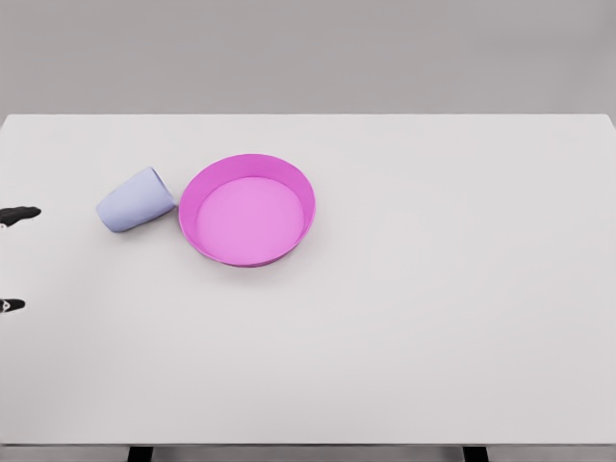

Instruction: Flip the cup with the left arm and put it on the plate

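A pale lavender cup [135,200] lies on its side on the white table [433,289], left of a pink plate [247,209]. One end of the cup points up and right and sits close against the plate's rim. The plate is round with a raised rim and holds nothing. Of my left hand [13,260] only two dark fingertips [19,214] show at the left edge of the head view, spread well apart and holding nothing. They sit about 80 pixels left of the cup. My right hand is out of view.
The table's far edge runs across the top of the view against a grey wall. Its near edge runs along the bottom, with two dark table legs [141,453] below it.
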Tool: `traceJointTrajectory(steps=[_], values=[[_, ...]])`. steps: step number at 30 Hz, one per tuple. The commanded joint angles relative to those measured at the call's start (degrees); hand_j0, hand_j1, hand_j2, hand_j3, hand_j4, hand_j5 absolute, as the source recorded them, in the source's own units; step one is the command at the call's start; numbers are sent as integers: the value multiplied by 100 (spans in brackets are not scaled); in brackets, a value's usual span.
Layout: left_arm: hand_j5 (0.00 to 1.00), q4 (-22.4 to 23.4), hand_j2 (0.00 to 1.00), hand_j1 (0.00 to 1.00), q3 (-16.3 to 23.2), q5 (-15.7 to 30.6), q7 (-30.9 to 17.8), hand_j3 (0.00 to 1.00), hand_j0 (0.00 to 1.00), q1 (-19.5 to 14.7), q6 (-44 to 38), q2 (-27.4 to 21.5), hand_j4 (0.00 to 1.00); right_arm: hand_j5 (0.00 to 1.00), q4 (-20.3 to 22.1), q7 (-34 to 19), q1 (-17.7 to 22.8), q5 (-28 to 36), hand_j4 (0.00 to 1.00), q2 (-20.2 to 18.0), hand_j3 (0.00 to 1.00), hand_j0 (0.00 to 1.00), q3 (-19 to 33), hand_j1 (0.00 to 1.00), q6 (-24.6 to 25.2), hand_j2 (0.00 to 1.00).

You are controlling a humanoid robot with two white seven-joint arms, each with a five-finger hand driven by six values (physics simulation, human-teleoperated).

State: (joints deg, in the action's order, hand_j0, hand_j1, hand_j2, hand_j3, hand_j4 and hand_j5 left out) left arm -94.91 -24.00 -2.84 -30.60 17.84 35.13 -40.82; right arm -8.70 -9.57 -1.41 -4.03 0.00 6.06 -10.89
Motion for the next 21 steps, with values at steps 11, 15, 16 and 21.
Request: traceJointTrajectory(steps=[11,15,16,21], values=[[100,-318,100,100,-105,311,256,100,100,1169,-13,-1464,100,100,0,-1,0,-1,100,0,100,100,1,100,-1,100],[100,-318,100,100,-53,240,212,100,100,1152,-13,-1772,100,100,0,-1,0,-1,100,0,100,100,1,100,-1,100],[100,-300,100,100,70,240,168,100,100,1116,-13,-1824,100,100,0,-1,0,-1,100,0,100,100,1,100,-1,100],[100,-160,100,100,2082,117,142,100,100,-895,-384,-2053,100,100,0,-1,0,-1,100,0,100,100,1,100,-1,100]])
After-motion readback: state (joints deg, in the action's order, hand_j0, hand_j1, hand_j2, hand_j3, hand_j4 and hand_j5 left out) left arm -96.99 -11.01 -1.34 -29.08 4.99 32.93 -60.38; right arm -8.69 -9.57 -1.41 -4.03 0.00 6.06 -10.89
